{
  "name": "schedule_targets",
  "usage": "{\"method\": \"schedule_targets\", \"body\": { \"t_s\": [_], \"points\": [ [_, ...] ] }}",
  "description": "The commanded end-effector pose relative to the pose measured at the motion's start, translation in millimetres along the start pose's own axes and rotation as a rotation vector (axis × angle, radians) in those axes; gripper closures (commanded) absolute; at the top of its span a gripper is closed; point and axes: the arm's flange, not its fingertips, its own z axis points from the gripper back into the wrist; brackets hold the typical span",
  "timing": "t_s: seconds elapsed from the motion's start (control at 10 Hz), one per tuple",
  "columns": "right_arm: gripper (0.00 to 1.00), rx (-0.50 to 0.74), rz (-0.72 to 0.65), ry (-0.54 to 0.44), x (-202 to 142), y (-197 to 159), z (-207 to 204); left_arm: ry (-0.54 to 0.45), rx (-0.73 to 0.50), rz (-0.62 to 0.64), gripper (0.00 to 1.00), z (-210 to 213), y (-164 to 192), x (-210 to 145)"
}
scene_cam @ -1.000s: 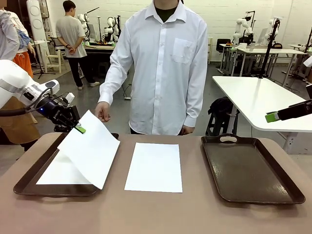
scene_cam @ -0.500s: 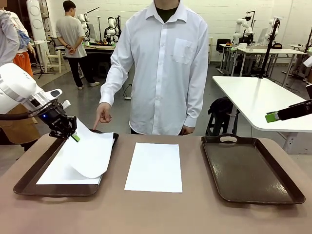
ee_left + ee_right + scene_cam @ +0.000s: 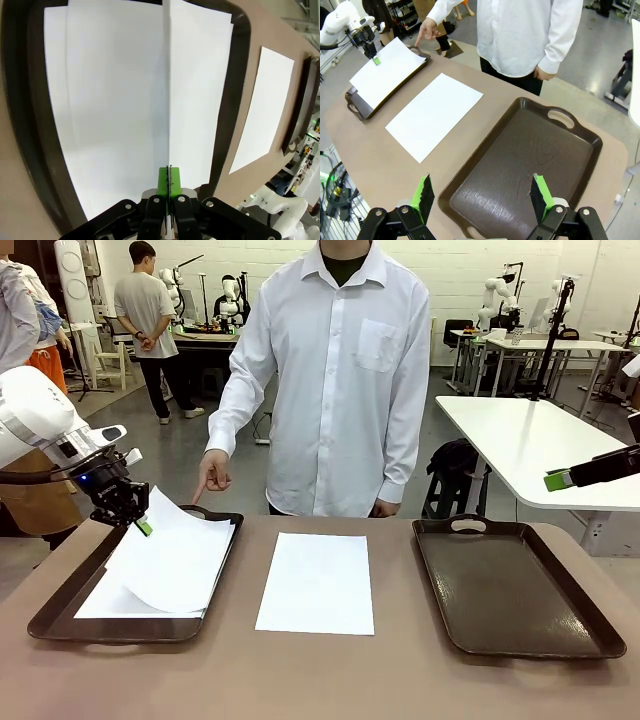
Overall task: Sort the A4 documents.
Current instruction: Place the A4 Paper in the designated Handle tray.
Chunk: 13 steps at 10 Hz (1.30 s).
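left gripper (image 3: 140, 523) pinched tight on the left edge of one A4 sheet (image 3: 175, 560), it droops over a second sheet (image 3: 100, 602) in the left tray (image 3: 50, 625), person's hand (image 3: 212, 476) pointing down at that tray's far end, third sheet (image 3: 318, 582) flat on the table (image 3: 320, 680) between the trays, right gripper (image 3: 482, 192) spread wide over the right tray (image 3: 510, 590)

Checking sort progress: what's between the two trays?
One A4 sheet, flat on the table, apart from both the left tray and the right tray; clear in the front view.
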Motion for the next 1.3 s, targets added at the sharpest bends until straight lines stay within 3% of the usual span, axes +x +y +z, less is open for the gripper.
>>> {"method": "schedule_targets", "body": {
  "t_s": [0.0, 0.6, 1.1, 1.2],
  "points": [
    [0.00, 0.016, -0.006, -0.005, -1.0, -1.7, -2.3, 0.039, 0.030, 0.032, 0.99, 1.6, 4.6, 4.7],
    [0.00, 0.016, -0.006, -0.005, -1.0, -1.7, -2.3, 0.089, 0.114, 0.079, 0.99, -12.9, 17.0, 18.7],
    [0.00, 0.016, -0.006, -0.005, -1.0, -1.7, -2.3, 0.066, 0.140, 0.067, 0.53, -8.1, 7.3, 17.9],
    [0.00, 0.016, -0.006, -0.005, -1.0, -1.7, -2.3, 0.061, 0.154, 0.065, 0.39, -5.7, 5.8, 17.9]
  ]
}}
